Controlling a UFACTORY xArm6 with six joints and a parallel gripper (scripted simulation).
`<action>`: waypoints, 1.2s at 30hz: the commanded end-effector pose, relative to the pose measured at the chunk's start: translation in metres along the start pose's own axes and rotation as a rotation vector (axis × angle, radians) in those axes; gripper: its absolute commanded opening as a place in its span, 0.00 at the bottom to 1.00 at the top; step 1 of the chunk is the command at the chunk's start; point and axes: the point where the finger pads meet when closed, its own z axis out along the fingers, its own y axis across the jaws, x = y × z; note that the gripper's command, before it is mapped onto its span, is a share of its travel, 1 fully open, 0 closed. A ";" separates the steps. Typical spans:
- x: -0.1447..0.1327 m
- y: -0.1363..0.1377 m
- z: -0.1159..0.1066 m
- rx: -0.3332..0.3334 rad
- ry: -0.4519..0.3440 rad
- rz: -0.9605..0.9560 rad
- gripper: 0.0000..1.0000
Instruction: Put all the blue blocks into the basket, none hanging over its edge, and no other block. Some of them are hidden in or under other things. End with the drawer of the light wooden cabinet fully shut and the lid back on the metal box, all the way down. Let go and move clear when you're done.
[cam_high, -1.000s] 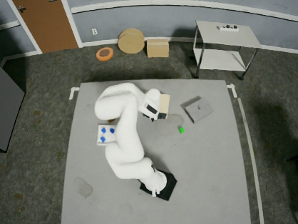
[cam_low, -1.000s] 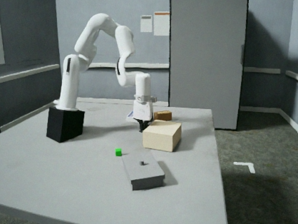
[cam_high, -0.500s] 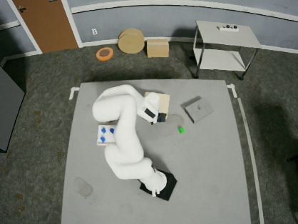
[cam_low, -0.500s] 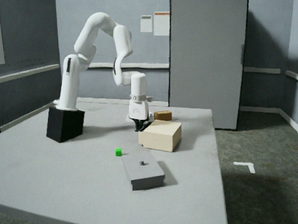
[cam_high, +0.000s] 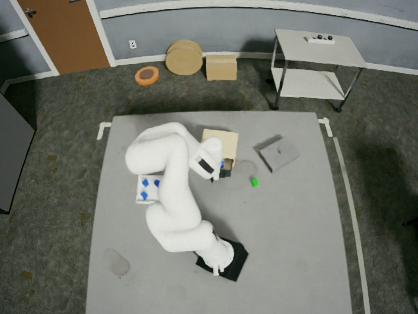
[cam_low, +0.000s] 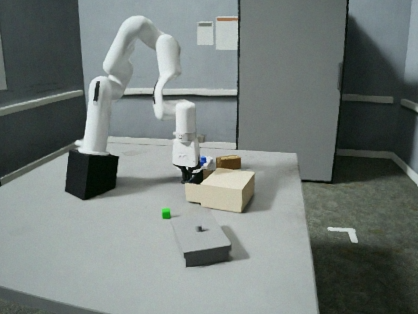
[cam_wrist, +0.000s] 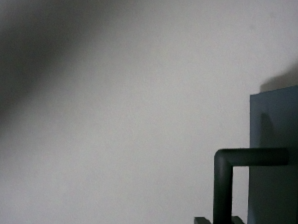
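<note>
My pincer (cam_high: 215, 177) (cam_low: 189, 179) (cam_wrist: 218, 220) is nearly closed, its fingers pinched on the dark, angular bar handle (cam_wrist: 223, 187) of the drawer; I have nothing else in its grip. The drawer (cam_high: 226, 173) (cam_wrist: 273, 195), with its dark front, stands out from the light wooden cabinet (cam_high: 223, 142) (cam_low: 227, 188), and from overhead I can make out a blue block (cam_high: 222, 164) inside it. To one side of the cabinet, the white basket (cam_high: 146, 201) (cam_low: 211, 163) sits partly beneath my arm in the overhead view; I see three blue blocks (cam_high: 145, 183) in it, though the arm may cover more. On the cabinet's other side, the grey metal box (cam_high: 279, 154) (cam_low: 207, 257) has its knobbed lid on; I can't tell whether it's fully seated. A small bright-green block (cam_high: 254, 182) (cam_low: 166, 213) rests on the grey desk (cam_high: 280, 240) (cam_low: 125, 250), near that box.

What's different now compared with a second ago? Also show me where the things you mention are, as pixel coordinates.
The gripper (cam_low: 190, 180) (cam_wrist: 218, 220) has moved away from the light wooden cabinet (cam_high: 222, 139) (cam_low: 227, 190), its fingers around the drawer handle (cam_wrist: 223, 185), and the drawer (cam_high: 228, 164) has come open, showing blue inside. The green block (cam_high: 254, 182) (cam_low: 166, 213) and metal box (cam_high: 279, 154) (cam_low: 205, 250) stayed put.
</note>
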 end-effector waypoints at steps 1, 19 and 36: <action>0.000 -0.006 -0.001 -0.006 0.002 -0.001 0.00; 0.000 -0.023 -0.001 -0.006 0.002 -0.001 0.00; 0.000 -0.024 -0.001 -0.006 0.002 -0.001 0.00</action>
